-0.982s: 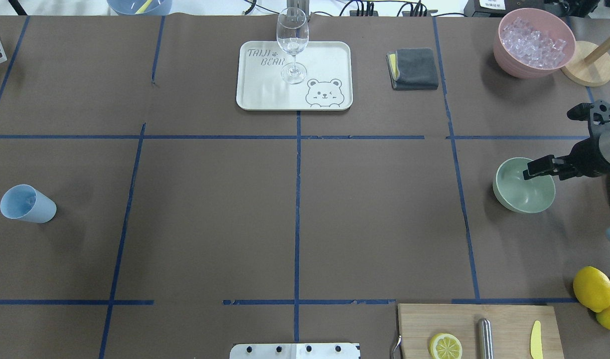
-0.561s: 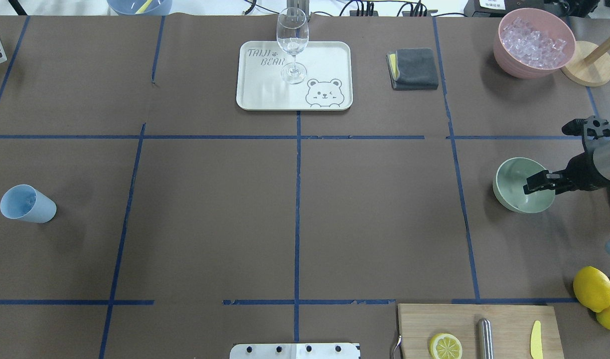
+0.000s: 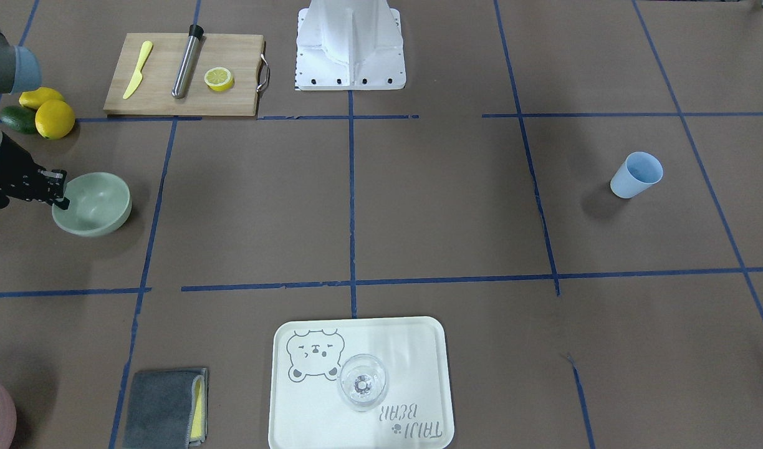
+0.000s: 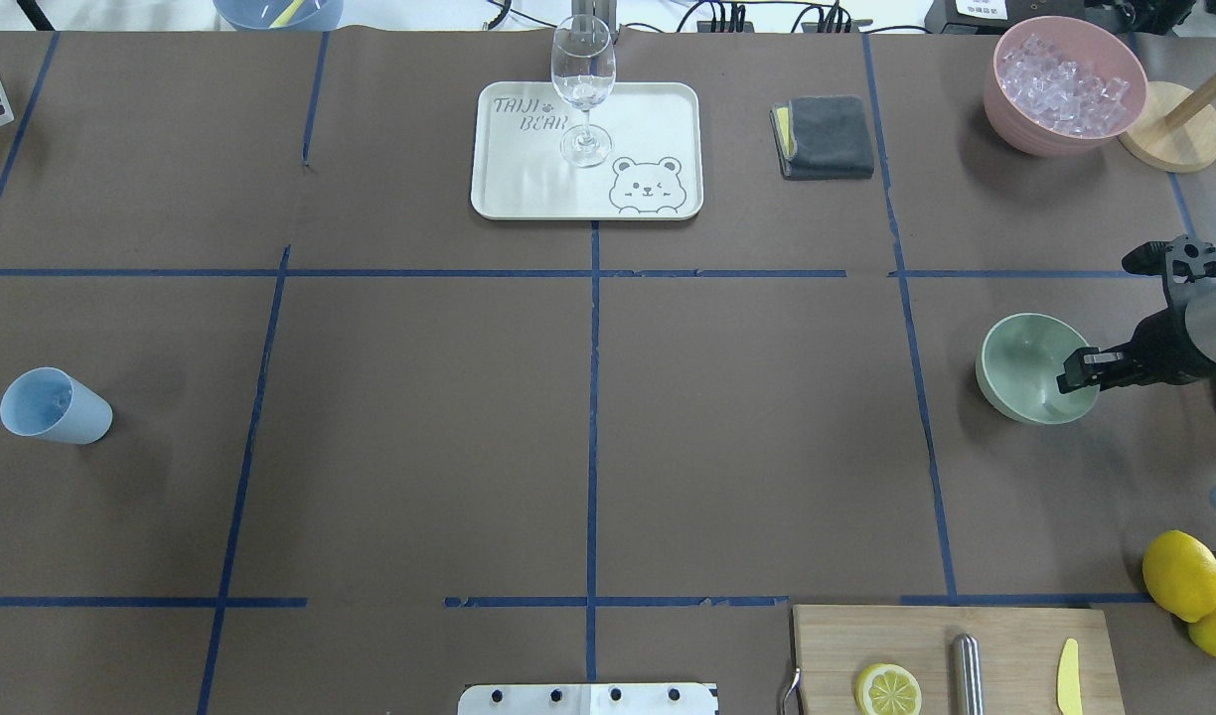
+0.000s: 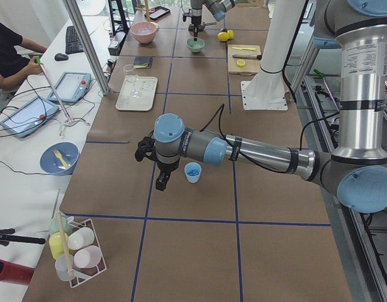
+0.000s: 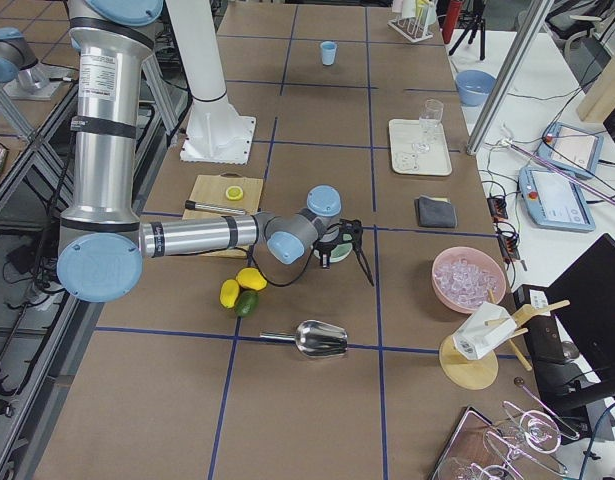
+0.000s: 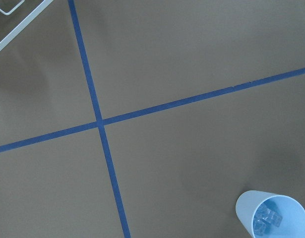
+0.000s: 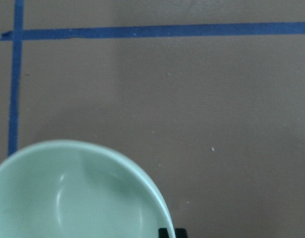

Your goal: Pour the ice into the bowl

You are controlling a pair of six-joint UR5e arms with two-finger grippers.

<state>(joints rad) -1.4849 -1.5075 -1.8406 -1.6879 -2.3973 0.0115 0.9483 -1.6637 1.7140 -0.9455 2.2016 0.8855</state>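
Observation:
The sage-green bowl point(image 4: 1020, 382) stands empty at the table's right side, also visible from the front point(image 3: 98, 202). My right gripper point(image 4: 1078, 372) reaches in from the right and sits on the bowl's right rim, fingers pinched together on it; in the right wrist view the bowl point(image 8: 68, 198) fills the lower left with the fingertips point(image 8: 165, 232) at its edge. The ice point(image 7: 268, 218) lies in the blue cup point(image 4: 54, 405) at the far left. My left gripper point(image 5: 160, 181) hangs beside that cup point(image 5: 192, 172); I cannot tell whether it is open or shut.
A pink bowl of ice point(image 4: 1065, 84) and a wooden stand point(image 4: 1169, 127) sit back right. A wine glass point(image 4: 582, 84) stands on a white tray point(image 4: 658, 119) beside a grey cloth point(image 4: 825, 136). The cutting board point(image 4: 951, 655) and lemons point(image 4: 1181, 574) lie near right.
My right gripper has come down onto the bowl's right rim and closed up. The bowl has shifted slightly left. The cup has not moved.

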